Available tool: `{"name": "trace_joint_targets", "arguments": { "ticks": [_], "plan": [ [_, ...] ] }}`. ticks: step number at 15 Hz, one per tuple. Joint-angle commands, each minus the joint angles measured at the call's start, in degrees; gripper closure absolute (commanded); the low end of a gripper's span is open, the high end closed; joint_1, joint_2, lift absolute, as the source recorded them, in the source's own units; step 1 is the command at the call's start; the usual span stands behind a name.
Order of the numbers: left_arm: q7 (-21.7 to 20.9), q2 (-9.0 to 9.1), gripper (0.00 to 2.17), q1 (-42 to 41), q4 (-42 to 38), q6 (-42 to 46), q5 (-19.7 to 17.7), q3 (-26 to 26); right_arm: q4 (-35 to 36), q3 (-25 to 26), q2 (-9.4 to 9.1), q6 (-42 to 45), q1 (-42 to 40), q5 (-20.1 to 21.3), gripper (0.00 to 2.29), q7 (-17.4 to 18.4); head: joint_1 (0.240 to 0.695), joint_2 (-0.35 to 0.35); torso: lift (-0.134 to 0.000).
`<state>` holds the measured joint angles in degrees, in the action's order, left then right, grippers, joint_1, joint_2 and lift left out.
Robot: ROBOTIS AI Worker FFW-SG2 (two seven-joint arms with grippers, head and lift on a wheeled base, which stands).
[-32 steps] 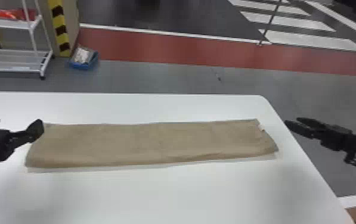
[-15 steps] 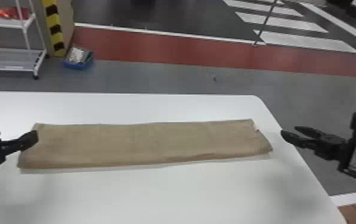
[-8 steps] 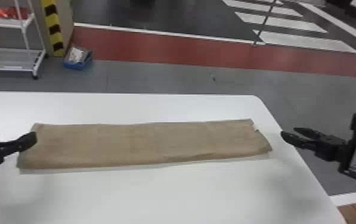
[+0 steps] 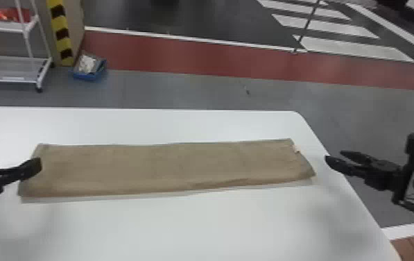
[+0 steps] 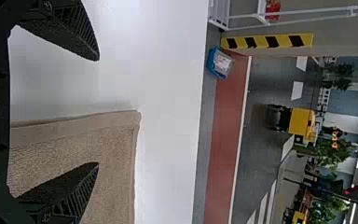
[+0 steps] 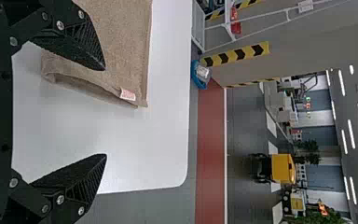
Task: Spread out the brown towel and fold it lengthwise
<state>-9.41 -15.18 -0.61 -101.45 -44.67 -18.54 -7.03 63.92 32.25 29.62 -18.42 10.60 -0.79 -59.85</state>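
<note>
Evidently the lengthwise fold is made, or very nearly: the brown towel (image 4: 167, 168) lies as one long, narrow strip across the white tabletop (image 4: 181, 229), running from my left side to my right. My left gripper (image 5: 98, 112) is spread wide and pinches nothing, one finger over the towel's left end and the other over bare table. My right gripper (image 6: 105, 112) is likewise parted and empty, just beyond the right end, by the table's side edge.

What I judge is left is a check and a clean exit. The right end runs slantwise, and near the small sewn-in label (image 6: 127, 94) the layers do not quite meet, so a light tug on the top layer there could square it. I should take that layer alone; pinching both would drag the whole strip askew. Otherwise, I would lift both grippers straight up before drawing them outward, jaws kept apart, since a low sideways sweep on the left could catch the hem and open the fold. Any smoothing should run along the strip, gently.
</note>
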Motion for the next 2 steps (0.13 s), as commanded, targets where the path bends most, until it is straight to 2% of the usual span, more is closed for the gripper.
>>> {"name": "trace_joint_targets", "arguments": {
  "ticks": [1,2],
  "plan": [
    [-0.08,-0.11,0.09,0.0,-0.33,-0.82,0.0,0.0,0.15,0.0,-0.09,0.0,-0.23,0.0,0.26,0.0,0.695,-0.256,-0.124],
    [-0.08,-0.11,0.09,0.0,-0.33,-0.99,0.0,0.0,0.15,0.0,-0.09,0.0,-0.23,0.0,0.26,0.0,0.695,-0.256,-0.124]
  ]
}}
